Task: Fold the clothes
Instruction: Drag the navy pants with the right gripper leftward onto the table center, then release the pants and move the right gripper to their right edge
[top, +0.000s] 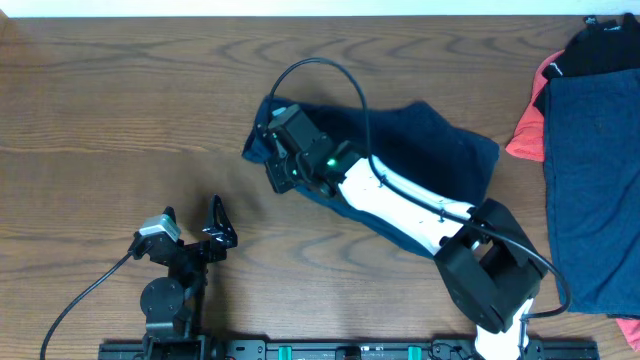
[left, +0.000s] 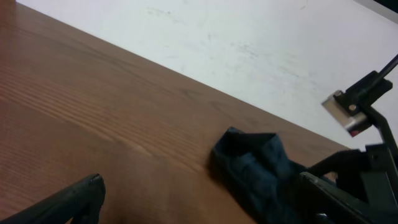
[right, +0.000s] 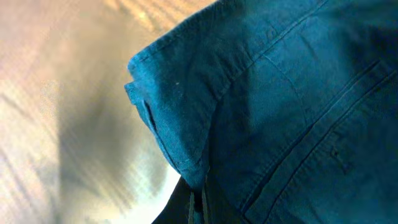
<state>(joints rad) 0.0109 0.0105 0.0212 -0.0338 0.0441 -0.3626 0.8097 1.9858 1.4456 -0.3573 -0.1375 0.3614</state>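
On the big brown wooden table (top: 120, 110), a heap of navy, coral-red and black clothes (top: 590, 170) lies at the right edge. The soft dark navy garment (top: 430, 140) sits mid-frame. My right gripper (top: 265, 155) pinches its left edge. My left gripper (top: 193, 225), lower left, has fingers wide apart.

R arm (top: 400, 205): long white shell w/ tiny dark screws along it, blk joints at both ends, chunky blk elbow housing (top: 490, 270) at approx 5 o'clock in the overhead view. Small green LED (top: 328, 163) lit nr the wrist. Blk cable (top: 322, 61) loops off it in a big arc. R hand (top: 272, 152) all blk. L arm (top: 165, 295), approx 7 o'clock, blk throughout w/ round joint caps. Silver-grey cam block (top: 155, 230) on top, thin blk lead (top: 90, 290) trailing off. L hand (top: 192, 218): two blk pointed fingers.
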